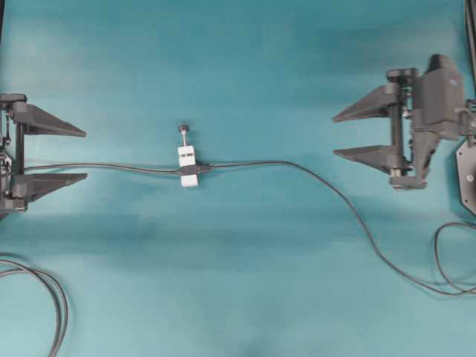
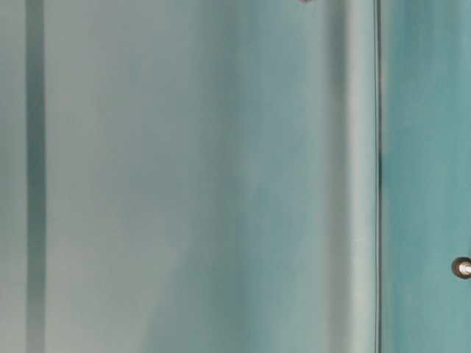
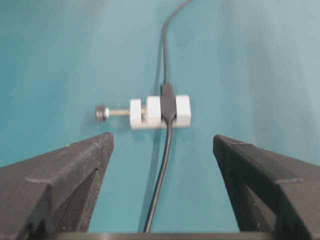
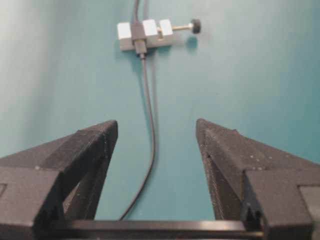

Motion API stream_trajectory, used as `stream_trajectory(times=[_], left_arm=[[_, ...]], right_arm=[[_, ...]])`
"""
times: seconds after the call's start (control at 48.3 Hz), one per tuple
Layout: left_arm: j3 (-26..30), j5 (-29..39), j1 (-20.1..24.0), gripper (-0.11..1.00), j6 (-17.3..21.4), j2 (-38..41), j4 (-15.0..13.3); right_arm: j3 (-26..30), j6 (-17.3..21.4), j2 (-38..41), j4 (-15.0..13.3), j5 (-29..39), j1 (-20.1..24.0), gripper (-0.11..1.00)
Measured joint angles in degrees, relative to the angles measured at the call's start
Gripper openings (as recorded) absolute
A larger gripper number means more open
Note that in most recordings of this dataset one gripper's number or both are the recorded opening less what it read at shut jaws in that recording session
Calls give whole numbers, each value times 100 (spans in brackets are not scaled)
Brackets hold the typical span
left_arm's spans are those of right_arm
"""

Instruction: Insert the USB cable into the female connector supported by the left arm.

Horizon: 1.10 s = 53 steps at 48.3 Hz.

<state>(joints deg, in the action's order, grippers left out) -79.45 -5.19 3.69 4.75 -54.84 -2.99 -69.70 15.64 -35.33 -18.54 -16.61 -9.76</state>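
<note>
1. Teal covers the whole surface (image 1: 245,67), and on it, a little left of the middle, sits a small white block (image 1: 187,165) with a screw knob (image 1: 183,129) on its far side.
2. A dark connector (image 1: 190,170) is clamped in that block, with its own cable (image 1: 104,166) leading off left towards the left arm.
3. The USB cable (image 1: 327,189) runs from the block's right side across to the right edge; its plug (image 1: 210,165) appears to be seated in the connector's mouth.
4. The left end effector (image 1: 85,155) and the right end effector (image 1: 333,135) are both released and empty, each well apart from the block.
5. Judged from this, the step in hand is the withdrawal after the insertion, with nothing grasped any more.
6. The next move likely calls for both end effectors to draw back to the sides, empty, leaving the block and the joined cable where they are.
</note>
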Motion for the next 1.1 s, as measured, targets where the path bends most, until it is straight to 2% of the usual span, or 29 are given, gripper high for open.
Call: stream_trajectory(times=[0.249,0.373,0.539,0.663,0.829,1.098], left_arm=[[0,-554,-18,92,0,-167,9],[-88,-1090,-26,92,0,-176,0],[-396,-2188,-26,92,0,-176,9],[-615,-2619,-35,92,0,-176,0],[-712,-2558,-44,92,0,-176,0],[-721,-1793,-53,92,0,-185,9]], right_arm=[[-712,9,-1310,0,0,0,67],[-1063,0,-1881,0,0,0,67],[-1239,0,-2109,0,62,0,67],[-1283,0,-2109,0,272,0,67],[-1354,0,-2109,0,519,0,67],[-1371,0,-2109,0,606,0,67]])
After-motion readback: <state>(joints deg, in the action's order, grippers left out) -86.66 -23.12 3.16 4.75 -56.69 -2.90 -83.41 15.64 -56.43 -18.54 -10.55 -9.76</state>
